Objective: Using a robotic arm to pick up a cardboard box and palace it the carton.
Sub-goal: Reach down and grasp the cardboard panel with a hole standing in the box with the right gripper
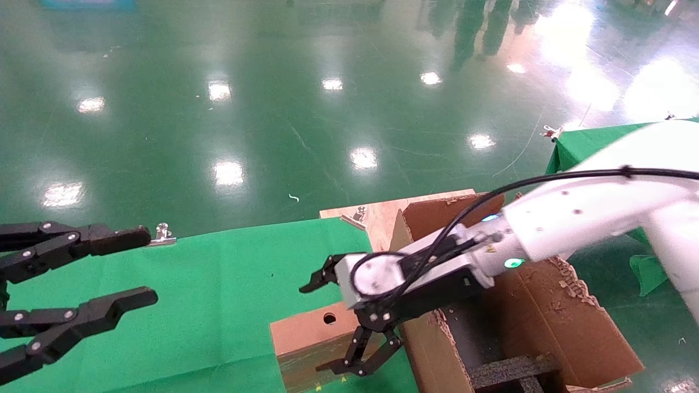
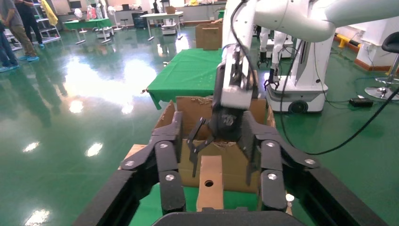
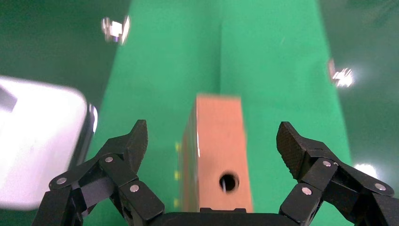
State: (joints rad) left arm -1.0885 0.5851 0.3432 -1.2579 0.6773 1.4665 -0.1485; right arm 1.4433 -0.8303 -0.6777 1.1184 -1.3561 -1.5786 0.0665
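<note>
The small brown cardboard box [image 1: 308, 330], with a round hole in its top face, lies on the green cloth beside the carton [image 1: 524, 311]. The carton is large, with ragged flaps and black foam inside. My right gripper [image 1: 336, 322], on the white arm with a green light, is open and straddles the box. In the right wrist view the box [image 3: 219, 122] lies between the spread fingers [image 3: 134, 141] with a gap on each side. My left gripper [image 1: 144, 267] is open and empty at the left, pointing at the box [image 2: 209, 181].
The green cloth table [image 1: 218, 284] is bare between the left gripper and the box. Metal clips [image 1: 162, 233] [image 1: 359, 214] hold the cloth's far edge. A wooden board [image 1: 377, 215] lies under the carton. Another green table [image 1: 579, 144] stands at the far right.
</note>
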